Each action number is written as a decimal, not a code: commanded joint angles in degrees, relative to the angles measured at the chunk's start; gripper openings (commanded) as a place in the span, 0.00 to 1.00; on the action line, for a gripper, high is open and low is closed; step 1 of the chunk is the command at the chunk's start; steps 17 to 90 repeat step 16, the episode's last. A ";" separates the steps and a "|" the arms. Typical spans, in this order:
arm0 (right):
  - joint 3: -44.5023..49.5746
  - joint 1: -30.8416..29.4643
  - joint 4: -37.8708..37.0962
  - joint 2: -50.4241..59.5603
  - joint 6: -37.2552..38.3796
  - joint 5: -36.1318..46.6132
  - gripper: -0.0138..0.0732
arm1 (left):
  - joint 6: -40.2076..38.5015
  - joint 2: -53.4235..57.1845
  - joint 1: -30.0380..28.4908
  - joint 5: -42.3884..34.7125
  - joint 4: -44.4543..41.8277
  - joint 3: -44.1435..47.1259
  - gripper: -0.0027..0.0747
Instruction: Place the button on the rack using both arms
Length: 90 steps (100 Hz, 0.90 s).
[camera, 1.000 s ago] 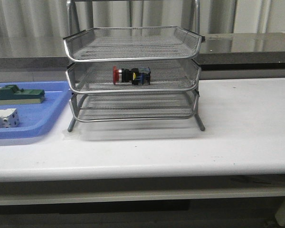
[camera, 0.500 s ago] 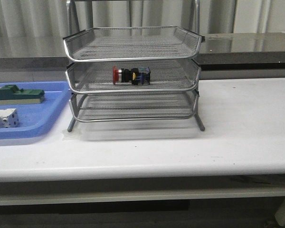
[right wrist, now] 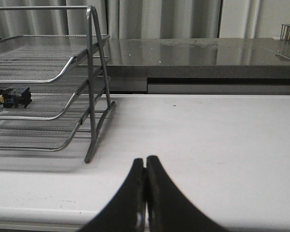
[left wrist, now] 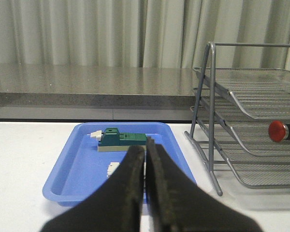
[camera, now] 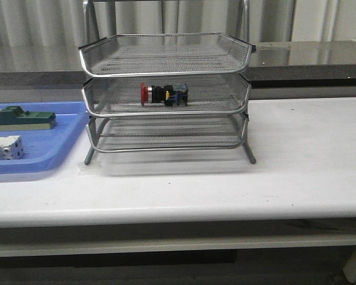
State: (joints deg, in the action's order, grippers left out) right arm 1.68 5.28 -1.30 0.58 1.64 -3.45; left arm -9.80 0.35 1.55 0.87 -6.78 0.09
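Button [camera: 164, 94] lying on its side in the middle tier of the rack [camera: 166, 95], red head toward the robot's left and the blue-and-yellow rear block toward its right, roughly midway across the mesh. Resting lengthwise on the tray floor, it appears settled and unlikely to roll against the raised wire rim. The top and bottom tiers hold nothing visible. All three trays sit flush in the frame, so the placement step reads as finished.

Left gripper [left wrist: 145, 159], fingers pressed together with nothing between them, seen from its wrist camera well back from the rack, short of the near edge of the blue tray [left wrist: 82, 145]. Right gripper [right wrist: 145, 174], likewise closed and empty, hangs over bare table [camera: 308, 154] on the rack's other side. Neither arm appears in the front view, which suggests both are drawn back clear of the work.

Blue tray stands just beside the rack's left legs and carries the green block [camera: 24, 117] and, nearer the front, the white block [camera: 5, 148]; both lie apart from the button and are not part of the task.
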 commanded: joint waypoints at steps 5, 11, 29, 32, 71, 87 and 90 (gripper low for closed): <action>-1.00 -0.29 0.03 1.09 -0.02 4.34 0.09 | -0.68 1.87 0.39 -4.27 -0.13 2.57 0.04; -1.00 -0.29 0.03 1.09 -0.02 4.34 0.09 | -0.68 1.87 0.39 -4.27 -0.13 2.57 0.04; -1.00 -0.29 0.03 1.09 -0.02 4.34 0.09 | -0.68 1.87 0.39 -4.27 -0.13 2.57 0.04; -1.00 -0.29 0.03 1.09 -0.02 4.34 0.09 | -0.68 1.87 0.39 -4.27 -0.13 2.57 0.04; -1.00 -0.29 0.03 1.09 -0.02 4.34 0.09 | -0.68 1.87 0.39 -4.27 -0.13 2.57 0.04; -1.00 -0.29 0.03 1.09 -0.02 4.34 0.09 | -0.68 1.87 0.39 -4.27 -0.13 2.57 0.04; -1.00 -0.29 0.03 1.09 -0.02 4.34 0.09 | -0.68 1.87 0.39 -4.27 -0.13 2.57 0.04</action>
